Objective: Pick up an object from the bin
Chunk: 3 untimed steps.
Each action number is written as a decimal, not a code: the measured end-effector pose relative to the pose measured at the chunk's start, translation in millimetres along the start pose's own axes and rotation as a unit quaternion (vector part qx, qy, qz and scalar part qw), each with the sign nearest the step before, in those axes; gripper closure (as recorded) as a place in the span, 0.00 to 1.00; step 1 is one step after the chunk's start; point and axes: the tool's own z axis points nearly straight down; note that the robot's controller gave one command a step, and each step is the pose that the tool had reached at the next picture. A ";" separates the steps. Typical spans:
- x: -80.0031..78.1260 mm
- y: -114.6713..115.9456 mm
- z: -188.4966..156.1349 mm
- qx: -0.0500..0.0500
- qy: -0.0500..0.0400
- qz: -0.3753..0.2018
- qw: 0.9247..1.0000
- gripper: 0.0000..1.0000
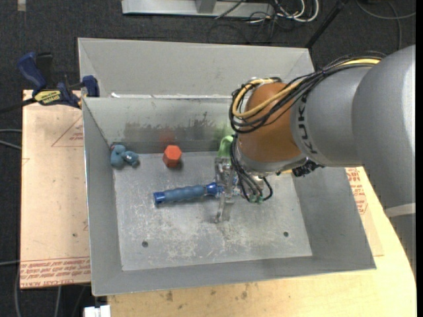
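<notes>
Oblique overhead view of bin [198, 240]

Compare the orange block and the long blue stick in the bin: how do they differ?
The orange block is short and chunky; the blue stick is long and thin. The block sits by the back wall; the stick lies mid-floor. The stick's right end is beside the tool; the block is apart from it. Both rest on the bin floor.

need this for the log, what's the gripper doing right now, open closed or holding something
Gripper: cannot be told whether open or closed; it is low over the bin floor at the right end of the long blue handle.
</notes>
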 end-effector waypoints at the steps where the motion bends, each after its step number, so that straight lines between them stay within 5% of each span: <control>1: -40.8 3.2 10.6 0.002 0.004 -0.007 1.000 0.00; 2: -38.7 2.9 11.5 0.002 0.006 -0.007 1.000 1.00; 3: -18.4 -4.2 -164.5 0.002 0.002 -0.059 0.998 1.00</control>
